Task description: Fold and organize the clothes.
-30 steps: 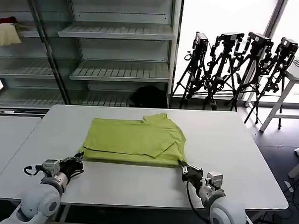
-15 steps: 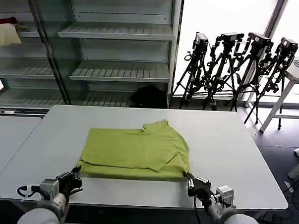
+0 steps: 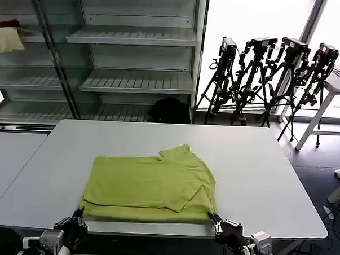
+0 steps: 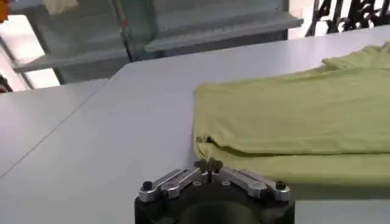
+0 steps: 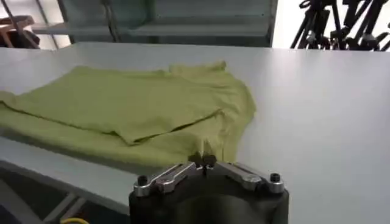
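A folded lime-green T-shirt lies at the white table's near edge. Both grippers pinch its near hem corners — left gripper, right gripper — jaws clamped together on fabric.

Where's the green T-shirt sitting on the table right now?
In the head view, the lime-green T-shirt lies folded at the white table's near edge, between the left gripper and right gripper.

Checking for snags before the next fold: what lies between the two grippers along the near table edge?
In the head view, the T-shirt's folded near hem spans between the left gripper and right gripper; each pinches a near corner.
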Robot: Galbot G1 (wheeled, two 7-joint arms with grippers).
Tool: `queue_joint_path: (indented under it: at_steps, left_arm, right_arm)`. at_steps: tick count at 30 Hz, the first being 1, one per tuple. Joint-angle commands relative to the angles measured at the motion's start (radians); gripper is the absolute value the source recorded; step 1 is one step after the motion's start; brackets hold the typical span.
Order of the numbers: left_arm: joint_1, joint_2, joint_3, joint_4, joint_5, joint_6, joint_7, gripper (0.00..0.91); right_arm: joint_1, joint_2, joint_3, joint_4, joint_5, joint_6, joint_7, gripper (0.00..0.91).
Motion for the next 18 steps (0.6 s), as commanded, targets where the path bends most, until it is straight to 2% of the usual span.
queue_joint_path:
  at_steps: [1,10,13,15,18]
  left_arm:
    - [0.089,-0.017,0.018,-0.067,0.069,0.003,-0.065,0.907]
    - [0.139,-0.011,0.019,-0.181,0.104,0.003,-0.102,0.907]
    - [0.137,0.001,0.013,-0.228,0.115,0.003,-0.100,0.907]
    - [0.098,0.014,0.008,-0.245,0.086,0.002,-0.091,0.907]
    - [-0.055,0.041,-0.005,-0.228,0.017,0.001,-0.070,0.907]
  right_arm:
    - [-0.081,-0.011,0.038,0.055,-0.009,-0.002,0.004,0.907]
    - [-0.156,-0.032,0.123,0.105,0.003,-0.021,0.015,0.907]
    - [-0.214,-0.047,0.200,0.145,0.010,-0.026,0.025,0.907]
    - [-0.208,-0.051,0.238,0.165,0.016,-0.026,0.037,0.907]
    - [-0.108,-0.055,0.272,0.158,0.021,-0.005,0.028,0.907]
